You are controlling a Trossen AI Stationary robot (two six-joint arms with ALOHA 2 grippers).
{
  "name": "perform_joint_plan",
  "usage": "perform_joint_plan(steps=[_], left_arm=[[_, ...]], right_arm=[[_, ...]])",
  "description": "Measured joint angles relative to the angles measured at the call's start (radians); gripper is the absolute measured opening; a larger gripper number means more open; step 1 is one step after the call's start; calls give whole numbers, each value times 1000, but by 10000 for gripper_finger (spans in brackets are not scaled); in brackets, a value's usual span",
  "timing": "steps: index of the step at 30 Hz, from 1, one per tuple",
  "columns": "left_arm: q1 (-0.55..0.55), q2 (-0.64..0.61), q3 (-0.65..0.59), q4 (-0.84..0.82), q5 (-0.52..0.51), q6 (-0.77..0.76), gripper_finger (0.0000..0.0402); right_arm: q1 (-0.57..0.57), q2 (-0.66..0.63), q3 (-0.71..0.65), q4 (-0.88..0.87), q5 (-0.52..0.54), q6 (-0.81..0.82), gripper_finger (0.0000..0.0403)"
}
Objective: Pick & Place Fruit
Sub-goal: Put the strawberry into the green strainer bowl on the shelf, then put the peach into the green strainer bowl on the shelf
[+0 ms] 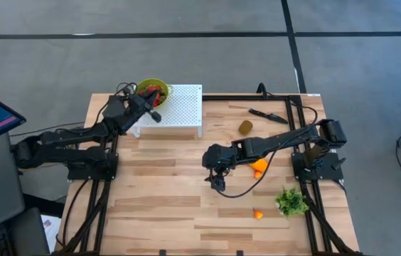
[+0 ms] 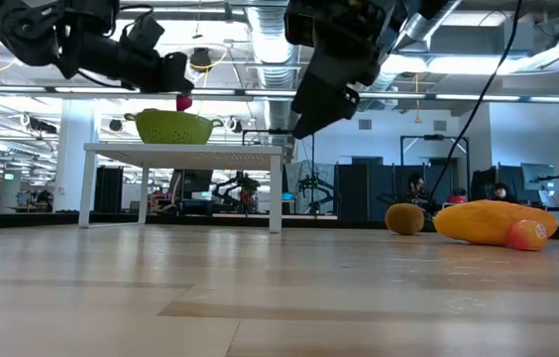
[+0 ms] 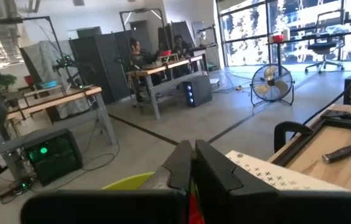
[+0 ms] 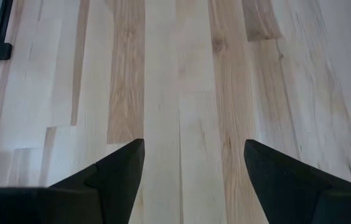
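A green colander [image 1: 152,91] stands on a white perforated stand [image 1: 183,105] at the table's far left, with red pieces inside it. My left gripper [image 2: 182,87] hangs just above the colander [image 2: 173,126], shut on a small red fruit piece [image 2: 184,102]. My right gripper [image 1: 217,181] hovers open over bare wood at mid-table [image 4: 192,149], with nothing between its fingers. To its right an elongated orange fruit [image 1: 259,166] lies on the table. A brownish kiwi-like oval [image 1: 245,127] lies farther back. A small orange piece [image 1: 257,213] lies nearer the front. My left gripper pinches the small red fruit piece [image 3: 192,208] between its two fingers, at their free ends as the low view shows. The fingers lie about level and come from the table's left side. The piece hangs clear above the colander's rim.
A black knife [image 1: 268,114] lies at the far right, and a green leafy bunch [image 1: 291,202] at the near right. Black frame rails run along both table sides. The left and near parts of the wooden top are bare. People sit at desks in the room beyond.
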Motion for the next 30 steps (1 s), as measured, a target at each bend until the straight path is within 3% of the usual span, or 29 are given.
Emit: perform_joint_plan(steps=[7, 18, 24, 30], left_arm=[[2, 0, -8, 1, 3, 0, 20], [-17, -2, -8, 2, 22, -7, 146], [-160, -9, -8, 4, 59, -7, 171], [-382, -2, -8, 4, 185, -53, 171]], right_arm=[[0, 0, 0, 9, 0, -10, 270], [0, 0, 0, -38, 0, -16, 270], [19, 0, 0, -259, 4, 104, 270], [104, 0, 0, -428, 121, 268, 270]])
